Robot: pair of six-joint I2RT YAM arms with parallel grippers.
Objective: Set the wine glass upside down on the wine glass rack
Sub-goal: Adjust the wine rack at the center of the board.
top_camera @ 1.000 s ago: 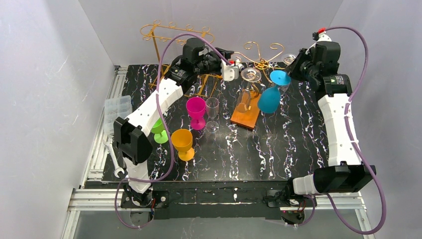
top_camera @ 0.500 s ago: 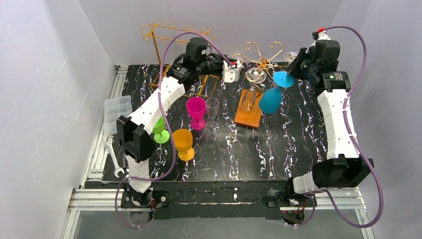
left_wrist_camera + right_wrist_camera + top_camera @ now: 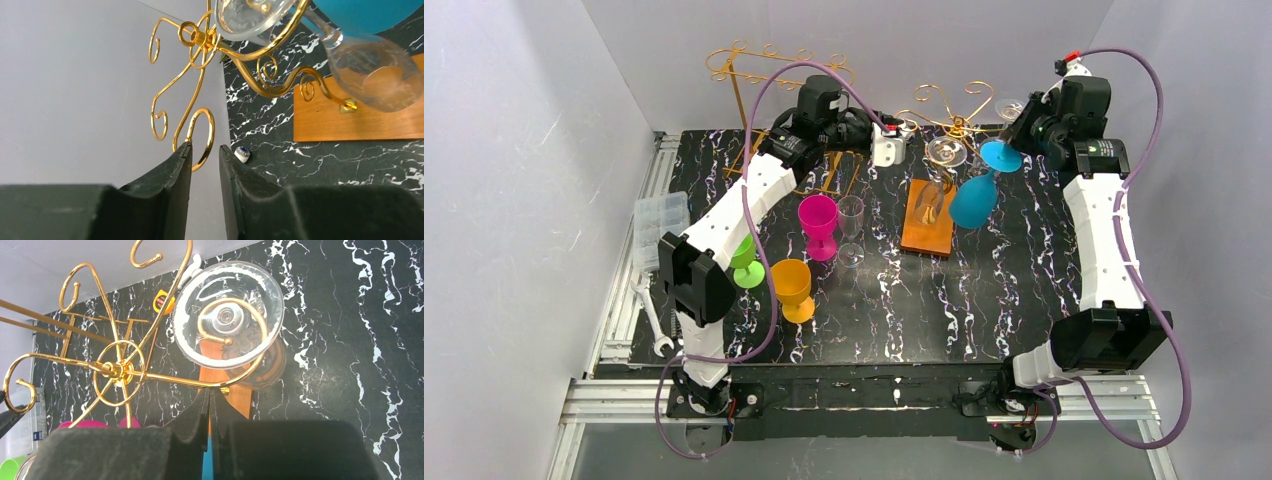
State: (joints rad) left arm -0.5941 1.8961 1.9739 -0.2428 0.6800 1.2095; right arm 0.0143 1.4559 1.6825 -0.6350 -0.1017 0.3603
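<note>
- You are looking down into a booth with plain pale walls and a black marble-patterned table (image 3: 984, 300).
- At the back centre stands the wine glass rack (image 3: 941, 97), gold wire curls rising from a wooden base (image 3: 929, 215).
- A clear glass (image 3: 944, 152) hangs upside down from one of its arms, foot up and bowl over the wooden base.
- The right gripper (image 3: 1016, 148) reaches in from the right of the rack. In its wrist view the fingers are pressed together with a sliver of blue between them.
- It is closed at a gold arm of the rack, by the blue wine glass (image 3: 972, 200), which is upside down and tilted, foot high at the gripper and bowl hanging lower left.
- The blue glass sits just to the right of the hanging clear glass. You cannot tell whether it touches the wire.
- The left gripper (image 3: 205, 150) is at the rack's left side. Its jaws are a narrow gap apart, with the end of one gold curl lying in that gap and no visible pinch on it.
- A second gold rack (image 3: 769, 75) stands at the back left.
- On the left half of the table stand a pink goblet (image 3: 818, 225), a clear upright glass (image 3: 851, 228) just beside it, an orange goblet (image 3: 792, 288) and a green goblet (image 3: 746, 265).
- Along the table's left edge lie a clear plastic organiser box (image 3: 659, 220) and a wrench (image 3: 652, 318).
</note>
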